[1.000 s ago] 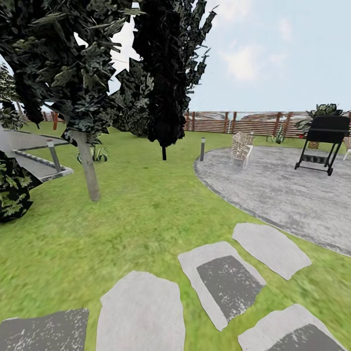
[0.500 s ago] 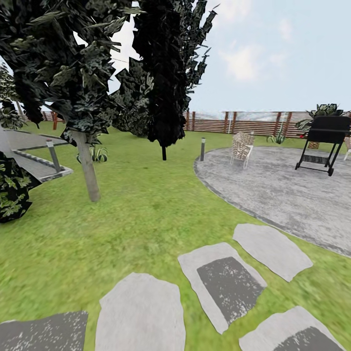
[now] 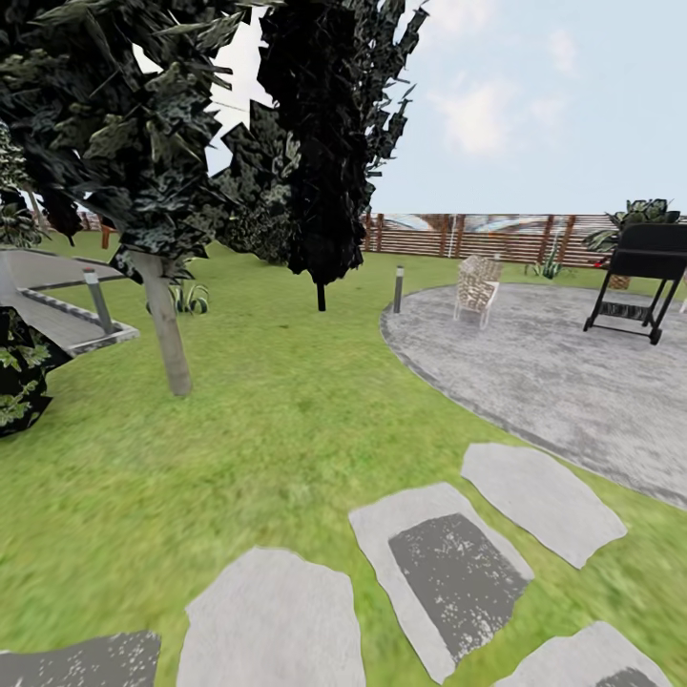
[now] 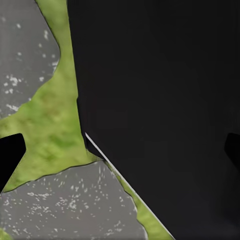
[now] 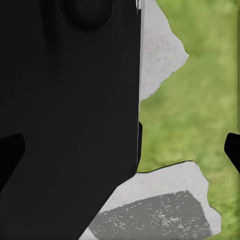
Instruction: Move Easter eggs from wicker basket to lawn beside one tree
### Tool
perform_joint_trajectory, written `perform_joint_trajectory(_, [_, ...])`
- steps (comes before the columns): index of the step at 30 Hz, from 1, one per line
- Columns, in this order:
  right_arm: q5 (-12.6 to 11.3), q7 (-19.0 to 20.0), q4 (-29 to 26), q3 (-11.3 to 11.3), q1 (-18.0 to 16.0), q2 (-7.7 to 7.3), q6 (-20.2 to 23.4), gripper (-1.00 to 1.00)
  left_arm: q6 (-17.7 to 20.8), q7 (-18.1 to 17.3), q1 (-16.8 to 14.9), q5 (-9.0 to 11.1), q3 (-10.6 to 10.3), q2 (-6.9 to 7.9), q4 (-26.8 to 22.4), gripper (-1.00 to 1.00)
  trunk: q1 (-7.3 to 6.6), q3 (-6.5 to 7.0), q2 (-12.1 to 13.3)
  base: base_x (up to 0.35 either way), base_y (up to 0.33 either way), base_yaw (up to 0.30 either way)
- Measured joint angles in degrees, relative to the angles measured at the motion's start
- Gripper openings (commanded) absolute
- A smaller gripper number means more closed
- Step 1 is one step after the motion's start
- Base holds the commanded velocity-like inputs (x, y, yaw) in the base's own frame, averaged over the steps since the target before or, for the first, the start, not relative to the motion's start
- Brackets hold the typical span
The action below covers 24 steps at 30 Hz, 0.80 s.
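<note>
Green lawn [image 3: 286,420] spreads across the garden in the head view, closed at the back by a slatted wooden fence [image 3: 477,237]; a round paved patio [image 3: 563,372] lies to the right with a black grill [image 3: 641,277] and a wicker chair [image 3: 475,286] on it, and grey stepping stones [image 3: 448,563] cross the near grass; compared with a second ago the whole picture has slid a little, the stones lower and the grill further right, which I read as the camera turning or rolling on, not the things moving; that suggests the robot is on its way and hunting for its goal; a thin pale-trunked tree [image 3: 164,334] stands on the grass at the left, well apart from a dark columnar tree [image 3: 320,191] behind it, and would serve as the drop point; of the wicker basket and the three Easter eggs I can say no place from these views, so no egg counts as moved yet; the left claw [image 4: 120,150] has its dark tips far apart at the edges of its wrist view over grass and stone; the right claw [image 5: 122,150] likewise stands spread, empty, beside the robot's dark body.
</note>
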Motion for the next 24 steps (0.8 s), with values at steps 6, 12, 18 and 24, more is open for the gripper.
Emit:
perform_joint_trajectory(6, [-0.01, 0.00, 0.00, 0.00, 0.00, 0.00, 0.00, 1.00, 0.00, 0.00, 0.00, 0.00, 0.00, 0.01, 0.00, 1.00, 0.00, 0.00, 0.00, 0.281, 0.000, 0.000])
perform_joint_trajectory(12, [-0.02, 0.00, -0.02, -0.01, 0.00, 0.00, 0.00, 1.00, 0.00, 0.00, 0.00, 0.00, 0.00, 0.01, 0.00, 1.00, 0.00, 0.00, 0.00, 0.282, 0.000, 0.000])
perform_joint_trajectory(18, [-0.02, 0.00, -0.03, -0.01, 0.00, 0.00, 0.00, 1.00, 0.00, 0.00, 0.00, 0.00, 0.00, 0.01, 0.00, 1.00, 0.00, 0.00, 0.00, 0.282, 0.000, 0.000])
perform_joint_trajectory(24, [-0.02, 0.00, -0.03, -0.01, 0.00, 0.00, 0.00, 1.00, 0.00, 0.00, 0.00, 0.00, 0.00, -0.01, 0.00, 1.00, 0.00, 0.00, 0.00, 0.282, 0.000, 0.000])
